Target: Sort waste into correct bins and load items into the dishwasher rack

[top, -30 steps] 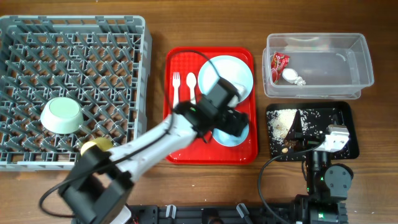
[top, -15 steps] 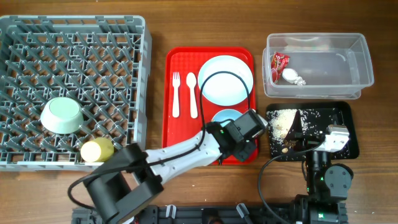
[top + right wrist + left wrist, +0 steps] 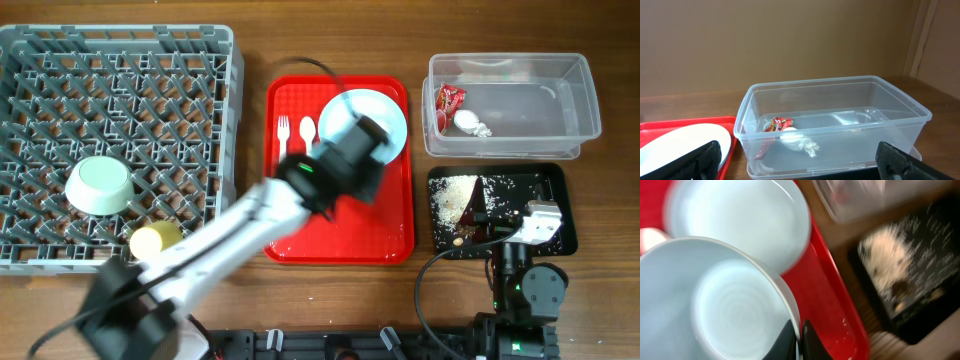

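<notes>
In the left wrist view, my left gripper [image 3: 798, 341] is shut on the rim of the light blue bowl [image 3: 725, 305], one black finger inside it and one outside. The bowl hangs above the red tray [image 3: 837, 315], next to the white plate [image 3: 740, 220]. From overhead, the blurred left gripper [image 3: 352, 152] covers the bowl and part of the plate [image 3: 388, 115]. A white fork [image 3: 283, 150] and spoon [image 3: 308, 128] lie on the tray. My right gripper [image 3: 800, 167] is open and faces the clear tub [image 3: 835, 125], which holds the red wrapper [image 3: 776, 125] and the tissue [image 3: 799, 141].
The grey rack [image 3: 120, 60] at the left holds a pale green bowl [image 3: 99, 185] and a yellow-green cup [image 3: 155, 240]. The black tray [image 3: 555, 190] with food scraps [image 3: 458, 195] lies in front of the clear tub [image 3: 510, 105], with the right gripper [image 3: 541, 222] over it.
The left gripper has shut on the blue bowl's rim and lifted it from the tray's near right part toward the plate. The right arm has not moved.
</notes>
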`<state>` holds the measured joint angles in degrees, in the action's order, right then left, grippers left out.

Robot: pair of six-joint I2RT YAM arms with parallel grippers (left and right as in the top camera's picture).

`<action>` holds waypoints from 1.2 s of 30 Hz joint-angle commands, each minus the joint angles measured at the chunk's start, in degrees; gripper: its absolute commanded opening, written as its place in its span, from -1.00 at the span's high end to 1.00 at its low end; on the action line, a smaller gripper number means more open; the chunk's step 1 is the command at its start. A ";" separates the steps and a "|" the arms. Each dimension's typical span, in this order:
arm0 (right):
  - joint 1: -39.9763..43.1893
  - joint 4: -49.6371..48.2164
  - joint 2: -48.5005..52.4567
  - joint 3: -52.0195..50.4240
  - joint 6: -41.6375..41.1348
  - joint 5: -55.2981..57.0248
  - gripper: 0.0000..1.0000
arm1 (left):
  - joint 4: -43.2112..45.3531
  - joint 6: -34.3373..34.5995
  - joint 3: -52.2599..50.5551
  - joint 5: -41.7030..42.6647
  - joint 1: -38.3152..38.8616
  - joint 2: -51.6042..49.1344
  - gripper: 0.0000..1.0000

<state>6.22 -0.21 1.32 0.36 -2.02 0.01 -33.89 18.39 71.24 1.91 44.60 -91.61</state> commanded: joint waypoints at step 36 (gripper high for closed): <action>0.17 -0.17 -0.13 -0.04 0.48 -0.11 -1.00 | 11.58 4.28 -7.65 71.52 -86.62 -8.70 0.90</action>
<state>6.22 -0.23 1.32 0.36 -2.02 0.01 -20.05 26.44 64.01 75.44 -39.33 -99.77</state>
